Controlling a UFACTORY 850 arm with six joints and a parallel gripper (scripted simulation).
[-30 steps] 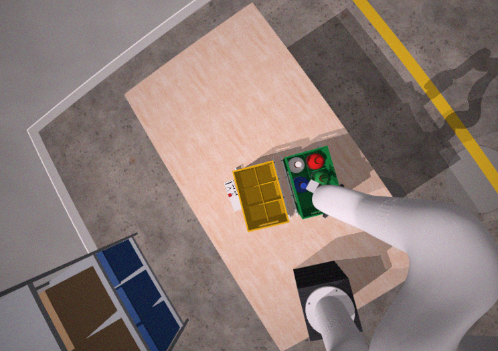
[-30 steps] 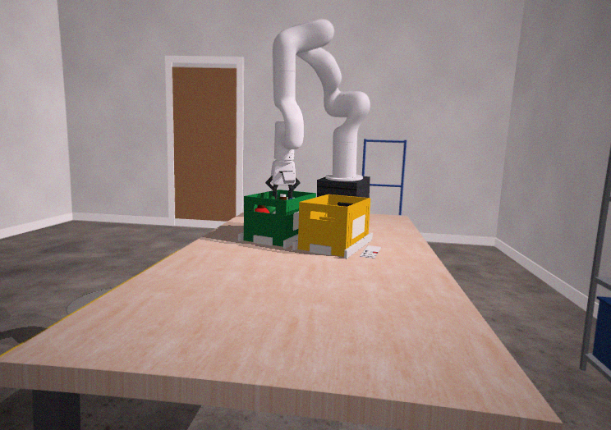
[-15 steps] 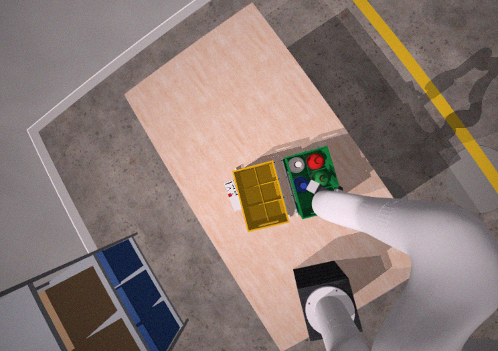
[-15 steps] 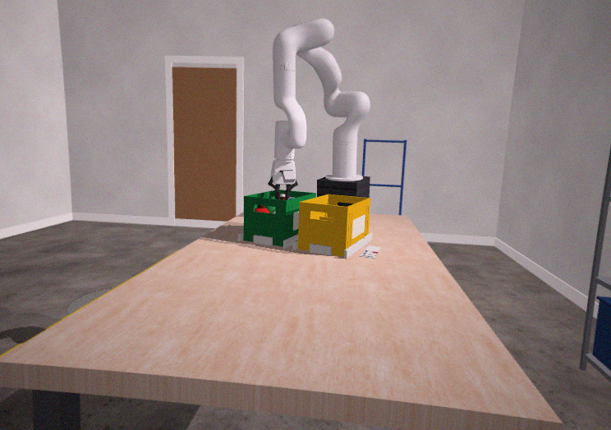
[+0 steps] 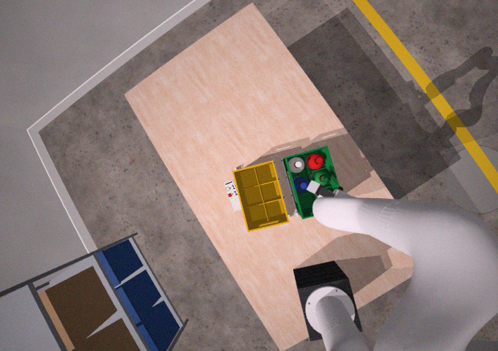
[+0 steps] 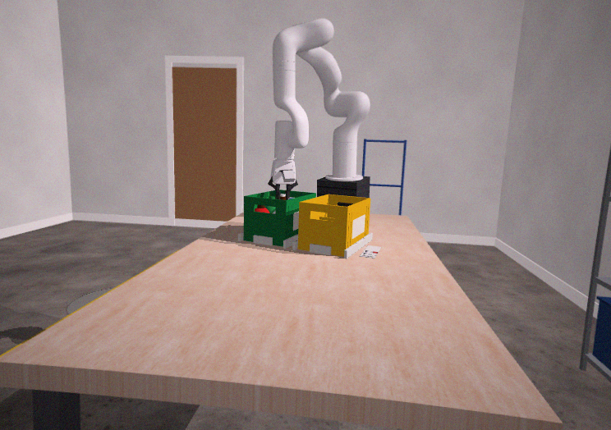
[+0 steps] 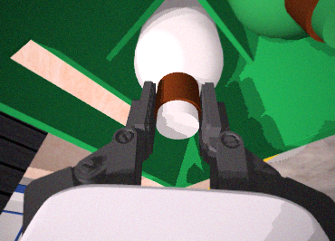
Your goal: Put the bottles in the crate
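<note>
The gripper [image 7: 177, 108] is clamping the neck of a white bottle [image 7: 178, 53], both dark fingers pressing on its brown band, inside the green crate [image 7: 281, 89]. Another green bottle [image 7: 267, 12] with a similar band is sitting top right.
</note>
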